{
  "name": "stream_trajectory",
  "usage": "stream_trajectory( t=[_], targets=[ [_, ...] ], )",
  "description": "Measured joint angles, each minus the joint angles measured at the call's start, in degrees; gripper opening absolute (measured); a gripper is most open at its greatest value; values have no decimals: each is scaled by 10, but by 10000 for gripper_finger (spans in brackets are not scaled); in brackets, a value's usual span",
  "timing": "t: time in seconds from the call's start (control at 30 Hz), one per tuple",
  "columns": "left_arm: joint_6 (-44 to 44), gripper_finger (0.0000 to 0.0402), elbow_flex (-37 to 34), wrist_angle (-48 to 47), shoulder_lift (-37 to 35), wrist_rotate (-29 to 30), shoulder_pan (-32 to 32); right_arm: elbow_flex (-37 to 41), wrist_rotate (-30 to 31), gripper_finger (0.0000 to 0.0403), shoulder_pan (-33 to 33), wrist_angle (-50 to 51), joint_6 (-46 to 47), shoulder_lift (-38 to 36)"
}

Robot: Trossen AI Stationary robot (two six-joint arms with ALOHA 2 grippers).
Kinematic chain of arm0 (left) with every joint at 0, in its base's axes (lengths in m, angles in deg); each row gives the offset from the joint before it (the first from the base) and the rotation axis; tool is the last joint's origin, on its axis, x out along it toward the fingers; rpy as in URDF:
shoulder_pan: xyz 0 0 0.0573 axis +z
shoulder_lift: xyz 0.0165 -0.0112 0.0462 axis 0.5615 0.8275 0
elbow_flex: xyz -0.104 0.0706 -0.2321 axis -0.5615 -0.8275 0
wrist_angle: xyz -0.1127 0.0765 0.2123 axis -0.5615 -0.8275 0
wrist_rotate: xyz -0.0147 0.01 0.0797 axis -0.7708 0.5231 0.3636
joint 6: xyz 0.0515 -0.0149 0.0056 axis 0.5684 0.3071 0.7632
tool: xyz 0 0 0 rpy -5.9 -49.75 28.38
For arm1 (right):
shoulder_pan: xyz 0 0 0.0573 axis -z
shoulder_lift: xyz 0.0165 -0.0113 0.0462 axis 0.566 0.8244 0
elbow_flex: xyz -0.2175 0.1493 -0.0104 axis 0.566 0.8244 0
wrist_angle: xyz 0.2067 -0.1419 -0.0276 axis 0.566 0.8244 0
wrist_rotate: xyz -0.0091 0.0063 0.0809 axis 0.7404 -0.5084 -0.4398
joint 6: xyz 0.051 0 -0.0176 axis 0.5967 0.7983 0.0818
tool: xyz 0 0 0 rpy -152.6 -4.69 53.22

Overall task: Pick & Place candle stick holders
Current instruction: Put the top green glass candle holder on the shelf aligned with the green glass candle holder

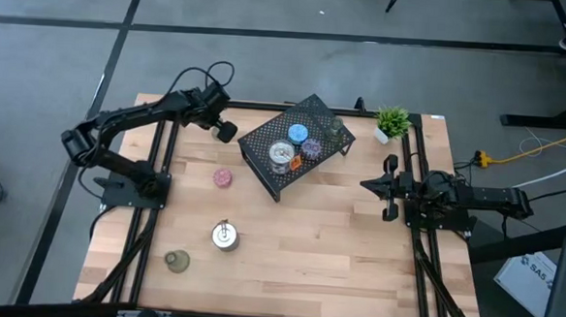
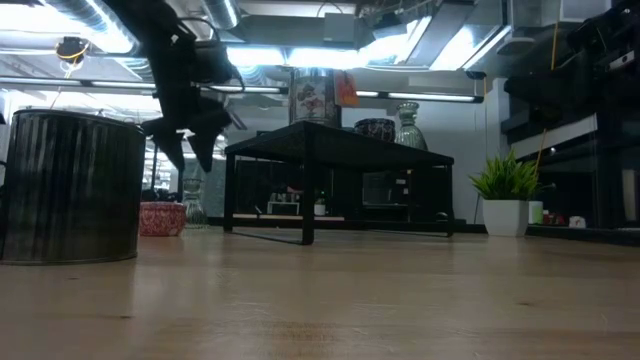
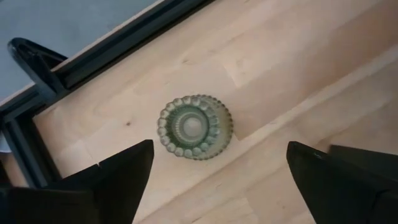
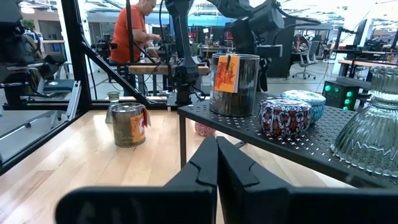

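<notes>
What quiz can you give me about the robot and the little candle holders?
1. True or false: the pink holder sits on the rack.
2. Which one is open? A) left gripper B) right gripper C) both
3. Fill in the colour: the glass holder right below the left gripper is ___.

Key:
1. False. It stands on the table, beside the rack.
2. A. Its fingers are spread wide, while the right gripper's fingers are pressed together.
3. Green.
</notes>
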Motion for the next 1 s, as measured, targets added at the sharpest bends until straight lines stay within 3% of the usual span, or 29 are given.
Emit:
stream_trajectory(
  t=[0.23, 0.57, 1.0],
  targets=[
    [6, 396, 0, 0, 18, 22, 1, 0, 0, 0, 0, 0, 0, 0],
    [24, 397, 0, 1, 47, 24, 27, 0, 0, 0, 0, 0, 0, 0],
    [45, 346, 0, 16, 48, 18, 33, 0, 0, 0, 0, 0, 0, 0]
  ],
)
